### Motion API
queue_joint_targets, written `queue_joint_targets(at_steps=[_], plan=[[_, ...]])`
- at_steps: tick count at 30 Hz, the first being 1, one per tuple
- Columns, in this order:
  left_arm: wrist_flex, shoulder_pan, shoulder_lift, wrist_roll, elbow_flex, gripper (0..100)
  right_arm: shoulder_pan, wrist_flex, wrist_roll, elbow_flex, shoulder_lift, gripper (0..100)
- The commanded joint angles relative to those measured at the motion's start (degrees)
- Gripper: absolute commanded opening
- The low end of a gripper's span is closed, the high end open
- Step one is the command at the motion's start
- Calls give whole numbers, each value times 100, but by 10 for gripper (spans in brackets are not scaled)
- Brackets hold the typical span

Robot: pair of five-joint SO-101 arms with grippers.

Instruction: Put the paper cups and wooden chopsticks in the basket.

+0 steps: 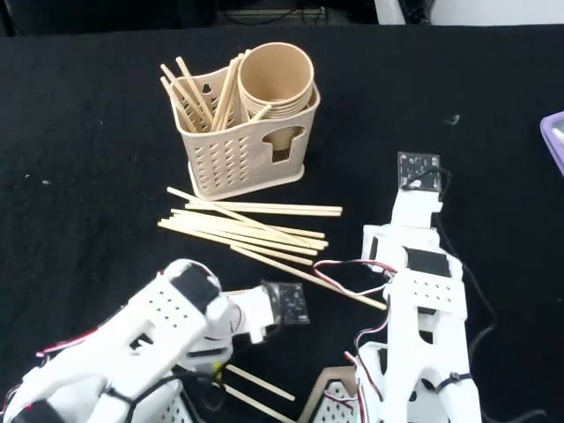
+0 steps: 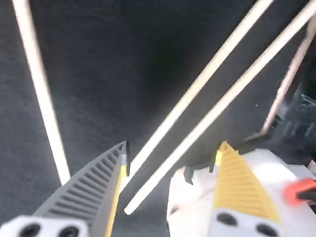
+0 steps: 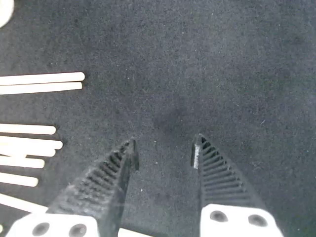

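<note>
Your left jaws stand released astride two chopsticks (image 2: pixel 197 134) lying on the table (image 1: pixel 88 132), right jaws released beside the pile (image 1: pixel 256 231); close off-centre and one stick may squirt out, never reaching the basket (image 1: pixel 242 163)

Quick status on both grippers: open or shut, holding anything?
Left gripper: open, two chopsticks lie between its jaws, not gripped.
Right gripper: open, holding nothing, over the bare black table.
</note>
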Motion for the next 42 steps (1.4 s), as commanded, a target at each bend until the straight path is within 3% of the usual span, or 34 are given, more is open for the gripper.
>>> queue_joint_targets(at_steps=[1, 5, 11, 15, 23, 28, 31, 42], plan=[[-246, 198, -659, -18, 541, 285, -53, -105, 18, -40, -171, 182], [-440, 40, -1152, -26, 1103, 286, -88, -105, 18, -40, -171, 182], [-457, -813, -1371, -545, 1200, 287, -79, -105, 18, -40, -163, 182], [-879, -1332, -1371, -712, 1420, 287, -62, -105, 18, -40, -163, 182], [-949, -1411, -1433, -826, 1174, 286, -88, -105, 18, -40, -154, 182], [88, -1341, -1433, -853, 180, 286, -79, -105, 18, -40, -163, 182], [484, -1218, -1407, -1020, 312, 287, -88, -105, 18, -40, -163, 182], [-818, -1218, -1380, -1152, 1648, 285, -88, -105, 18, -31, -154, 182]])
